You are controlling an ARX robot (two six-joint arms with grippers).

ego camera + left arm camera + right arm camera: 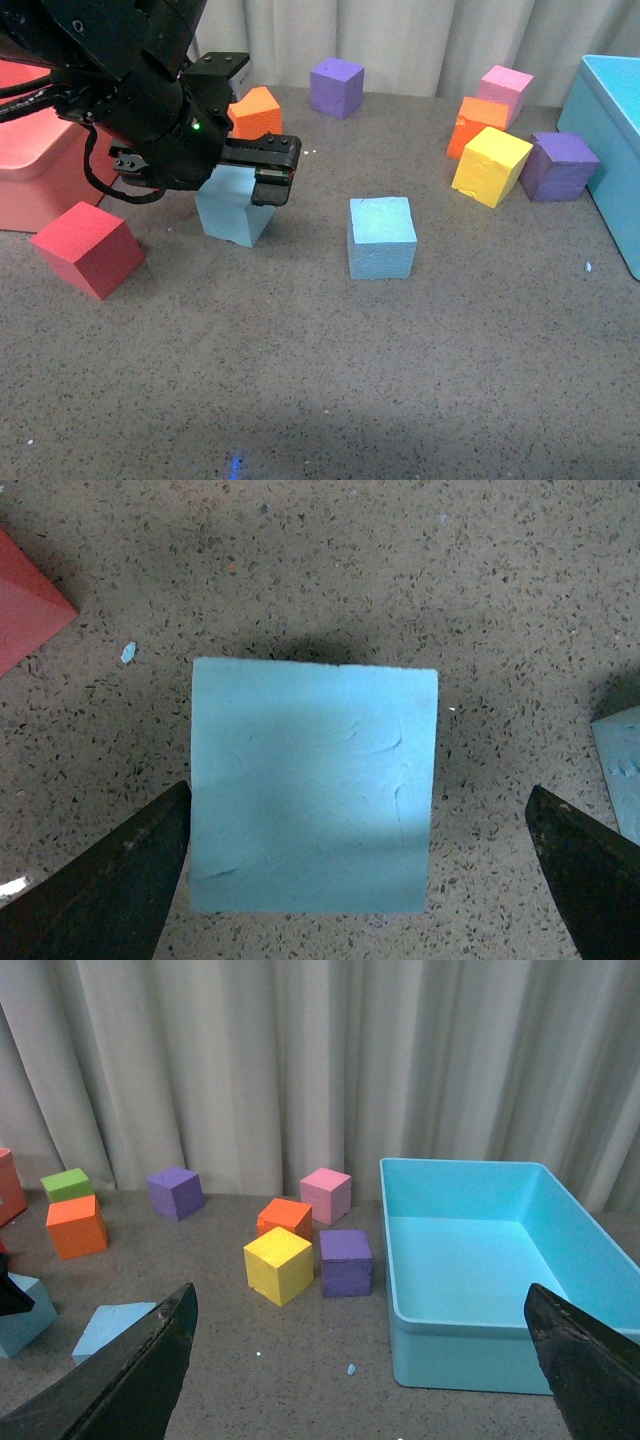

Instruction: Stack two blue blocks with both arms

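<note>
Left wrist view: left gripper [358, 788] jaws are spread wide, straddling the first blue block [315, 785] from above, not clamped; one finger [120, 880] sits just at the cube's edge, the other well clear. Front view puts that block left of centre on the speckled grey surface [400, 380], with the second blue block [381, 236] apart to its right, both matte foam cubes with square edges and faintly creased faces. Right gripper [360, 1290] jaws are also apart, gripping nothing.
</note>
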